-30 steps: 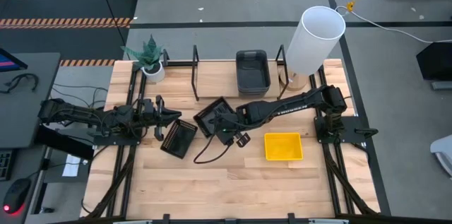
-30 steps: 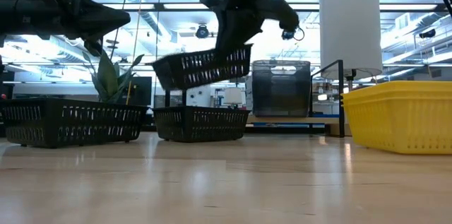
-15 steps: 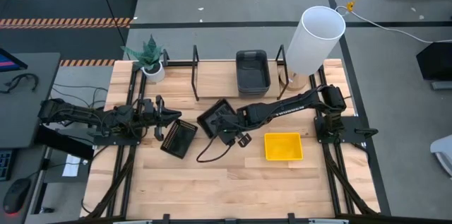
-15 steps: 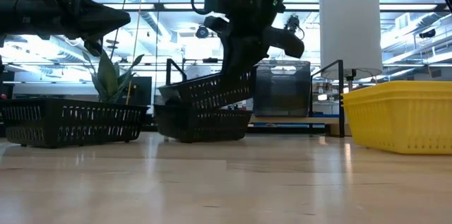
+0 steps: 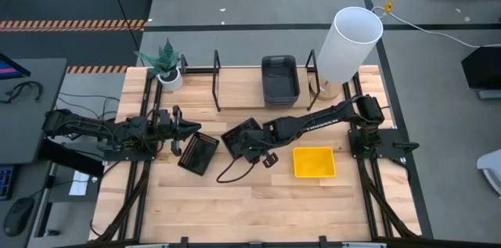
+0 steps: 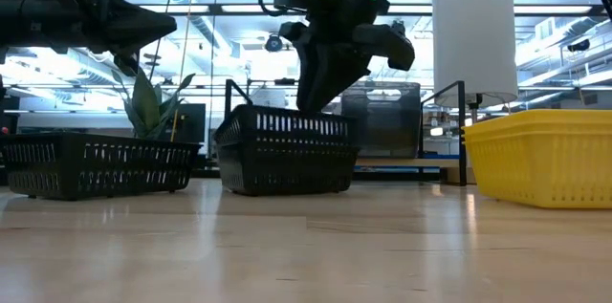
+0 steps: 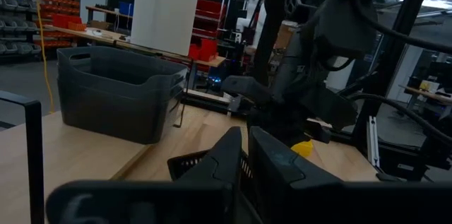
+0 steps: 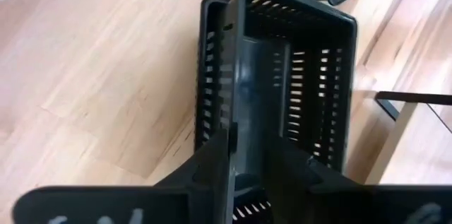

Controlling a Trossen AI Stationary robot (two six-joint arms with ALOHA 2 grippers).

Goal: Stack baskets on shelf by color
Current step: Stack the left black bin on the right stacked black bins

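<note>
The left gripper [image 5: 186, 128] hangs low over the table's left side, arm stretched flat, fingers pinched nearly together on nothing, just beside a lone black basket [image 5: 198, 152]. At centre the right arm reaches across from the right edge, bent down, the right gripper [image 5: 252, 140] opening at the near wall of the black basket stack [image 6: 283, 152]. A second ago that carried basket hung tilted above its mate; it is now resting on top of it. On the shelf [image 5: 235, 85] sit the grey baskets [image 5: 279, 79]; the yellow basket [image 5: 313, 162] lies rightmost on the table.
</note>
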